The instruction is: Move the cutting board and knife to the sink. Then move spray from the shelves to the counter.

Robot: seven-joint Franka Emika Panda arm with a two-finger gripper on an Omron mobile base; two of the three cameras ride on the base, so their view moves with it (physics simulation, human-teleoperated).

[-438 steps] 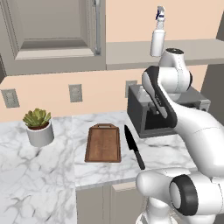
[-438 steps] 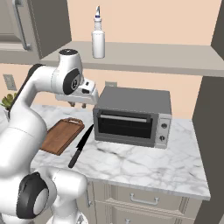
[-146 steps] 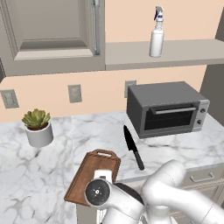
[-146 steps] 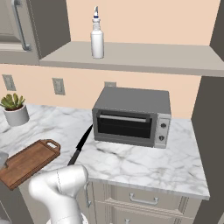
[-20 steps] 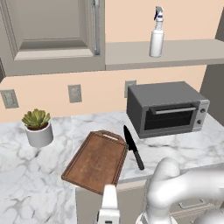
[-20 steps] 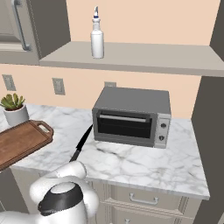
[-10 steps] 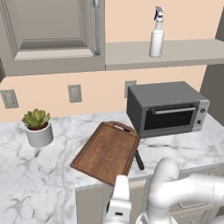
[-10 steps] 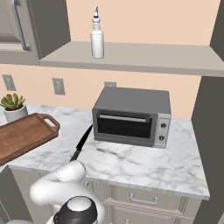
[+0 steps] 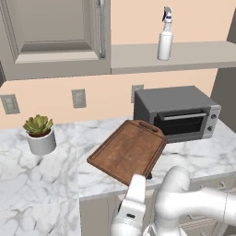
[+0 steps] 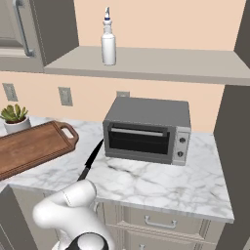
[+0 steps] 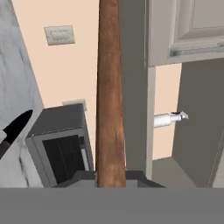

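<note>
The gripper (image 11: 110, 177) is clamped on the near short edge of the cutting board (image 9: 128, 149), a rectangular slab of dark brown wood with visible grain and a raised rim. In the hand view the board (image 11: 109, 87) runs straight away from the gripper as a narrow brown strip seen edge-on. In the left base view it is lifted off the bench (image 9: 55, 170) and tilted, its cut-out handle at the far end from the gripper (the end nearest the oven).

The knife (image 10: 91, 160), long, slim and all black with a pointed blade, lies flat on the white, grey-veined marble of the bench, beyond the gripper and under the far side of the raised board; in the hand view its pointed tip (image 11: 14, 129) shows beside the board.

Farther out from the gripper stands a boxy grey toaster oven (image 9: 176, 113) with a dark glass door and a bar handle. High above it, well apart from the gripper, the spray bottle (image 9: 165, 40), a small white translucent cylinder with a trigger nozzle, stands upright on the flat grey shelf (image 9: 184, 55).

Off to the other side of the board sits a green succulent (image 9: 39, 133) in a smooth round white pot. Panelled grey cabinet doors (image 9: 55, 32) hang above it.
</note>
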